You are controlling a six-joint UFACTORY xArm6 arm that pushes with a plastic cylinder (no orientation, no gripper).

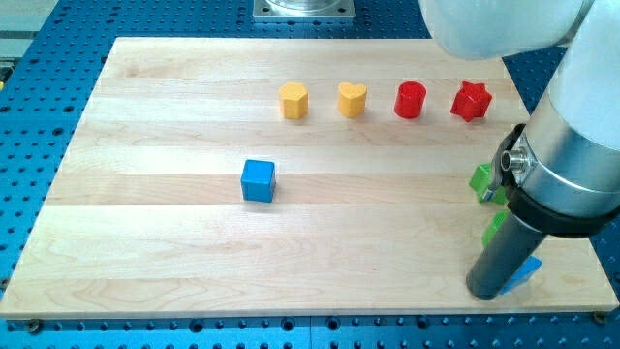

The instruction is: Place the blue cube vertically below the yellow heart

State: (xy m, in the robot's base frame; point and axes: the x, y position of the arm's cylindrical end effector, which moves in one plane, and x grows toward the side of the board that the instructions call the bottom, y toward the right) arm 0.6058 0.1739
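The blue cube (259,180) lies left of the board's middle. The yellow heart (352,99) sits in a row near the view's top, up and to the right of the cube. My tip (485,291) rests at the board's lower right, far to the right of the blue cube and well below the heart. It touches neither of them.
In the top row, a yellow hexagon (294,100) lies left of the heart, a red cylinder (410,99) and a red star (471,101) right of it. Two green blocks (480,180) (494,229) and another blue block (526,274) sit partly hidden behind my rod.
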